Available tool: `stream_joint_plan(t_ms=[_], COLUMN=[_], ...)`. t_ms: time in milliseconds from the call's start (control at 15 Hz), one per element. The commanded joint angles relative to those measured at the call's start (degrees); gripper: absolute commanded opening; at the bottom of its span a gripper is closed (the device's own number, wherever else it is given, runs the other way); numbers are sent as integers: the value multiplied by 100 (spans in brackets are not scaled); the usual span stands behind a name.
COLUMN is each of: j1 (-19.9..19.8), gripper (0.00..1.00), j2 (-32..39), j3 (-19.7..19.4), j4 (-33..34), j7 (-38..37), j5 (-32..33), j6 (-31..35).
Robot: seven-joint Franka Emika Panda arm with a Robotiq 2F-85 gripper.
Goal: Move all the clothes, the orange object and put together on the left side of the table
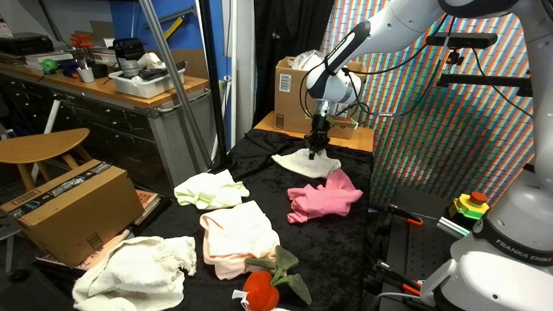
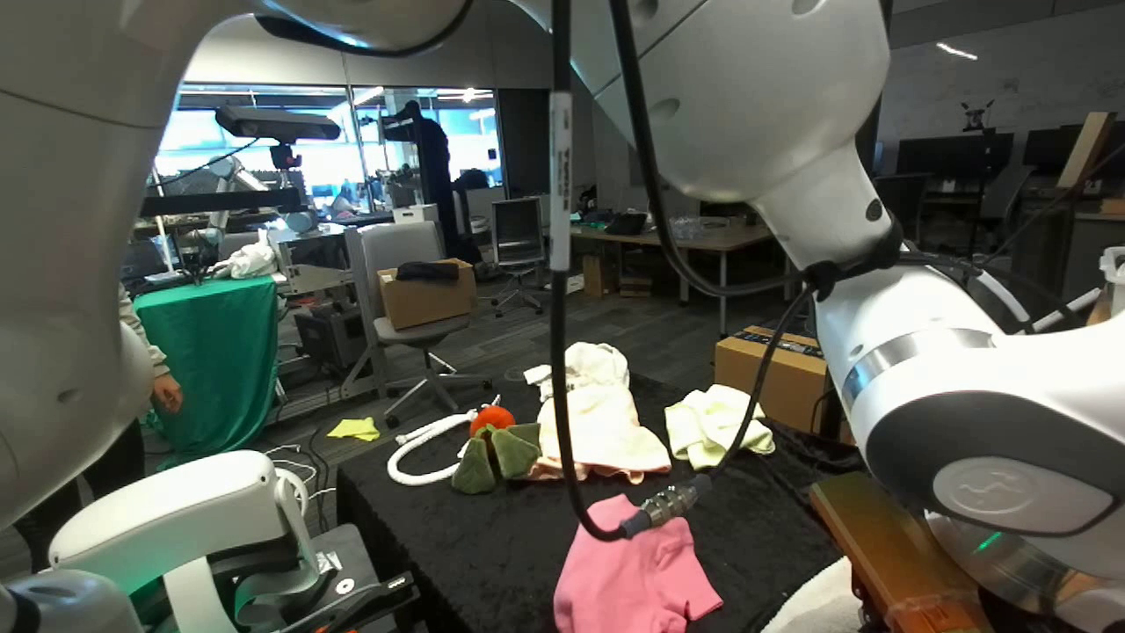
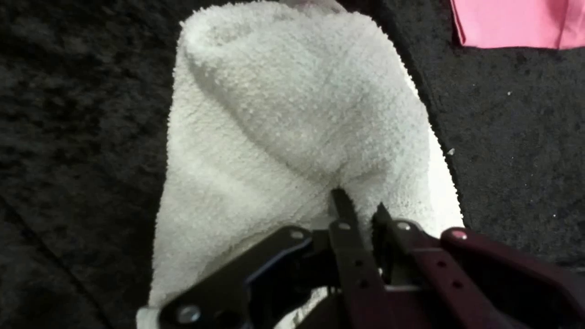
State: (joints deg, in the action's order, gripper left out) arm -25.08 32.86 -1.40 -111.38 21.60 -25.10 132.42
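My gripper (image 3: pixel 359 198) points down into a white cloth (image 1: pixel 298 163) at the far end of the black table (image 1: pixel 328 255). Its fingers are drawn close together, with a fold of that cloth (image 3: pixel 274 119) pinched between them; the cloth still lies on the table. Beside it is the bright pink cloth (image 1: pixel 322 201), whose corner also shows in the wrist view. A cream-yellow cloth (image 1: pixel 211 190), a pale pink cloth (image 1: pixel 237 233) and another white cloth (image 1: pixel 134 270) lie along the opposite side. The orange object (image 1: pixel 260 293), with green leaves, rests against the pale pink cloth.
A cardboard box (image 1: pixel 77 211) stands on books beside the table. Behind my gripper is a larger cardboard box (image 1: pixel 287 106) on a wooden surface. A metal pole (image 1: pixel 173 77) rises near the table's edge. A yellow-green knob with a red top (image 1: pixel 468 205) sits near the robot base.
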Motion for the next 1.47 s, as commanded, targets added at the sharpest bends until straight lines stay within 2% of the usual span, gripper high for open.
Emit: stream_joint_plan(t_ms=[0, 400, 733, 933, 1400], j1=[-98, -120, 209, 513, 1299], gripper=[9, 12, 11, 11, 12], j2=[-38, -249, -338, -403, -836], j3=[88, 329, 466, 525, 767], j4=[98, 416, 687, 703, 358], j7=[363, 1440, 1775, 1800, 1809], j5=[-73, -178, -333, -314, -241], j6=[-427, -1969, -2881, -3173, -3323])
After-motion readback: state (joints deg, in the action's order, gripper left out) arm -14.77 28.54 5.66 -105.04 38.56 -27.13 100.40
